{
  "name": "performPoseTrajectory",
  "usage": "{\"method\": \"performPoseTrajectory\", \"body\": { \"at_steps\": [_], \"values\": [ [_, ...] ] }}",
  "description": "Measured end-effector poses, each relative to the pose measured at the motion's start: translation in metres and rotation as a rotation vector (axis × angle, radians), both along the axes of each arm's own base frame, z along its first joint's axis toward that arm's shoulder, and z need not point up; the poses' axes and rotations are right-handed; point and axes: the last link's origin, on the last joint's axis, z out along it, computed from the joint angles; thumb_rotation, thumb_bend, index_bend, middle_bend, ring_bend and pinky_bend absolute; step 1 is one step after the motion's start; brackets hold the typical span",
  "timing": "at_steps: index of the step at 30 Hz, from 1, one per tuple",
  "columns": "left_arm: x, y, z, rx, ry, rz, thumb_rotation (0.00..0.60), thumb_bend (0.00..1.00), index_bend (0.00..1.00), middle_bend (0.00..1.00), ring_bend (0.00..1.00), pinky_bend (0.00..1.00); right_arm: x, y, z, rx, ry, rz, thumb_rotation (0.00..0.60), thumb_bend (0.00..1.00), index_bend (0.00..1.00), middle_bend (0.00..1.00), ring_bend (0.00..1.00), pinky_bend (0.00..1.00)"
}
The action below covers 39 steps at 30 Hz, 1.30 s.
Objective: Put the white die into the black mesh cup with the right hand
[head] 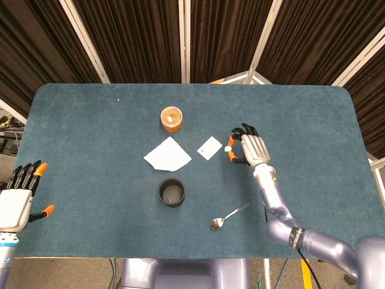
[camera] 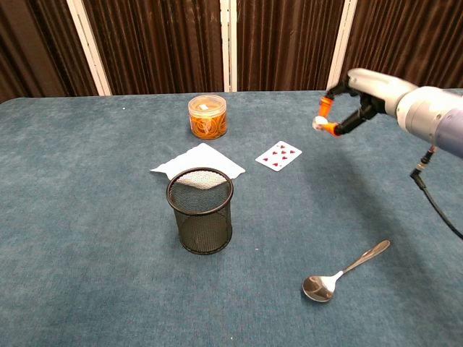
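The white die [camera: 318, 123] is pinched between the orange-tipped fingertips [camera: 325, 105] of my right hand [camera: 358, 94], lifted above the table just right of the playing card. In the head view the same hand [head: 249, 147] holds the die [head: 228, 149] beside the card. The black mesh cup [camera: 200, 210] stands upright, empty, near the table's middle, well to the left of and nearer than the hand; from above the cup [head: 171, 192] shows as a dark ring. My left hand [head: 18, 195] hovers at the table's near left edge, fingers apart, holding nothing.
A playing card [camera: 278, 155] lies between the hand and the cup. A white paper napkin [camera: 195, 161] lies just behind the cup. An orange-filled clear jar [camera: 207, 116] stands farther back. A metal spoon [camera: 343, 272] lies at the near right.
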Motion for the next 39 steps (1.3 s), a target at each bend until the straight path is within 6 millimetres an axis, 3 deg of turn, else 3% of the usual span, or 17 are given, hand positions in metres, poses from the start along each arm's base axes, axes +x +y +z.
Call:
{"method": "performPoseTrajectory", "body": {
  "at_steps": [11, 20, 25, 29, 33, 39],
  "values": [
    [0.004, -0.002, -0.001, -0.012, -0.001, -0.007, 0.600, 0.05, 0.00, 0.00, 0.00, 0.00, 0.072, 0.060, 0.021, 0.043, -0.099, 0.148, 0.600, 0.37, 0.61, 0.21, 0.00, 0.00],
    [-0.005, 0.002, -0.003, -0.035, -0.008, 0.022, 0.600, 0.05, 0.00, 0.00, 0.00, 0.00, 0.109, 0.077, 0.002, 0.088, -0.105, 0.191, 0.600, 0.37, 0.61, 0.21, 0.00, 0.00],
    [-0.008, 0.003, -0.004, -0.041, -0.008, 0.034, 0.600, 0.05, 0.00, 0.00, 0.00, 0.00, 0.121, 0.085, -0.010, 0.122, -0.110, 0.209, 0.600, 0.36, 0.58, 0.19, 0.00, 0.00],
    [-0.010, 0.003, -0.006, -0.049, -0.005, 0.044, 0.600, 0.05, 0.00, 0.00, 0.00, 0.00, 0.126, 0.091, -0.015, 0.131, -0.098, 0.225, 0.600, 0.29, 0.49, 0.15, 0.00, 0.00],
    [-0.010, 0.003, -0.006, -0.052, -0.004, 0.048, 0.600, 0.05, 0.00, 0.00, 0.00, 0.00, 0.128, 0.093, -0.015, 0.136, -0.104, 0.230, 0.600, 0.24, 0.38, 0.11, 0.00, 0.00],
    [-0.010, 0.003, -0.006, -0.047, -0.005, 0.047, 0.600, 0.05, 0.00, 0.00, 0.00, 0.00, 0.127, 0.095, -0.009, 0.119, -0.097, 0.242, 0.600, 0.24, 0.36, 0.10, 0.00, 0.00]
  ]
}}
